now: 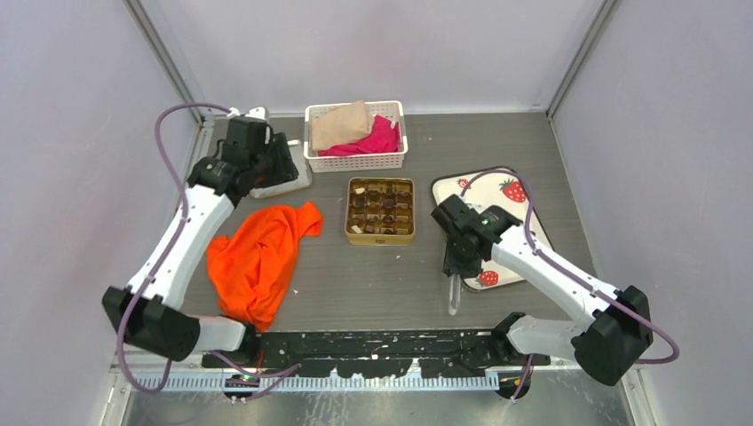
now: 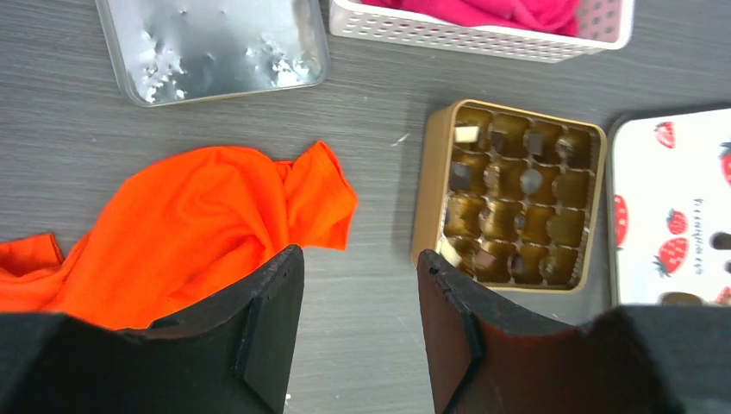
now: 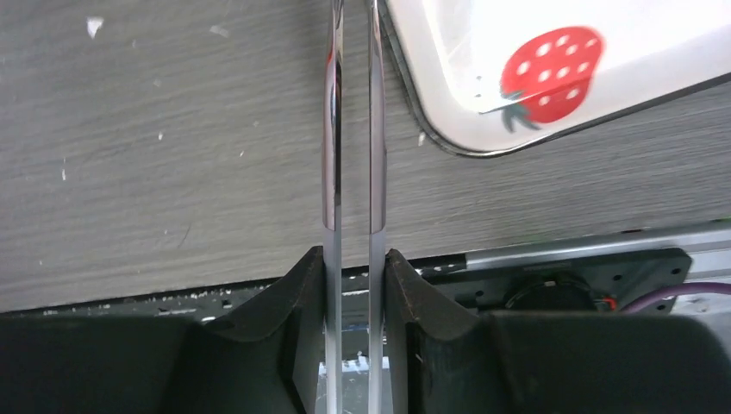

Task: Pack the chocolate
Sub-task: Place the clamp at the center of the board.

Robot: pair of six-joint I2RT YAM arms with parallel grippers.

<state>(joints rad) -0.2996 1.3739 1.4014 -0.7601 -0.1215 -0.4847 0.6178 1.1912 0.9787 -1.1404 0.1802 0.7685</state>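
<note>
— Steel tongs are pinched in the right gripper, long axis near-to-far. Left gripper?
— Half open, empty. The chocolate sits in the gold tin, far-left of the tongs.

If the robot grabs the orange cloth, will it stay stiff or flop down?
Probably floppy: the orange cloth lies crumpled in soft folds. It likely weighs little, looking thin. Pushed, it would probably bunch up, not slide flat.

crumpled orange cloth lies apart from the white basket.
</note>
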